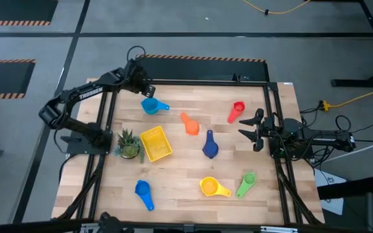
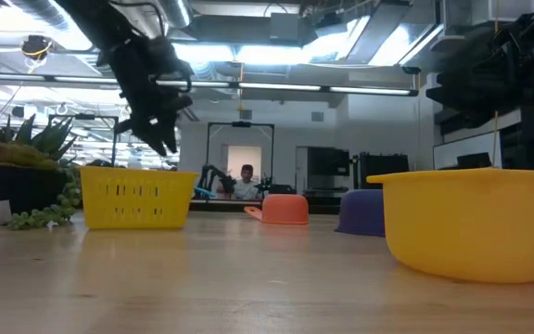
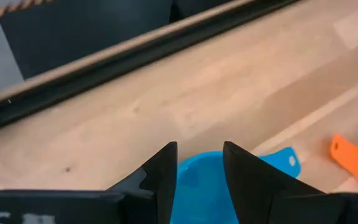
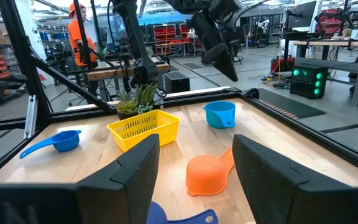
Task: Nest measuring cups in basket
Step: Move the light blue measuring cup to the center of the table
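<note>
Seven measuring cups lie apart on the wooden table: light blue (image 1: pixel 151 105), orange (image 1: pixel 190 123), red (image 1: pixel 237 110), dark blue (image 1: pixel 210 145), yellow (image 1: pixel 212 188), green (image 1: pixel 246 183) and mid blue (image 1: pixel 143 192). The yellow basket (image 1: pixel 155 143) stands left of centre, with nothing in it. My left gripper (image 1: pixel 144 87) hangs open above the light blue cup (image 3: pixel 204 186) near the far left corner, clear of it; the right wrist view shows this gripper (image 4: pixel 219 46) well above that cup (image 4: pixel 219 114). My right gripper (image 1: pixel 248 126) waits open at the right edge.
A small spiky potted plant (image 1: pixel 128 144) stands right beside the basket's left wall. A dark frame rail (image 3: pixel 135 53) runs along the far edge just behind the left gripper. Bare wood lies in the table's middle and near strip. People show in the room beyond.
</note>
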Controlling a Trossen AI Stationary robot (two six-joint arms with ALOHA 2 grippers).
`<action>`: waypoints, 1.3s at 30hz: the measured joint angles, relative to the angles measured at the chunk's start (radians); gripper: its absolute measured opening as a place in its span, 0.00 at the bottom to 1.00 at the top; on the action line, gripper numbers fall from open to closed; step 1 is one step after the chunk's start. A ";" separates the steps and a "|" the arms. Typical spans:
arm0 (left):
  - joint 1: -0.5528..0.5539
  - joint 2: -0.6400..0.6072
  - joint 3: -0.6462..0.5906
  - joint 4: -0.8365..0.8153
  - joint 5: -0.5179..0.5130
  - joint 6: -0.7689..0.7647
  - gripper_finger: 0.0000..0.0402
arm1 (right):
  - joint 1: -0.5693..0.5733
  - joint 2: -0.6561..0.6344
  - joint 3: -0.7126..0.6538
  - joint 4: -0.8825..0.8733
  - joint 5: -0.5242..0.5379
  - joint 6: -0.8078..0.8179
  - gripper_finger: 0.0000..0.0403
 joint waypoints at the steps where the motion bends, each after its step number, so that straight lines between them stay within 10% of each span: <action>1: 0.003 0.007 0.000 -0.005 0.000 0.004 0.31 | 0.000 0.000 0.000 0.000 0.000 0.000 0.52; 39: -0.040 0.170 -0.002 -0.124 -0.102 0.113 0.30 | 0.000 0.000 0.000 0.000 0.000 0.000 0.52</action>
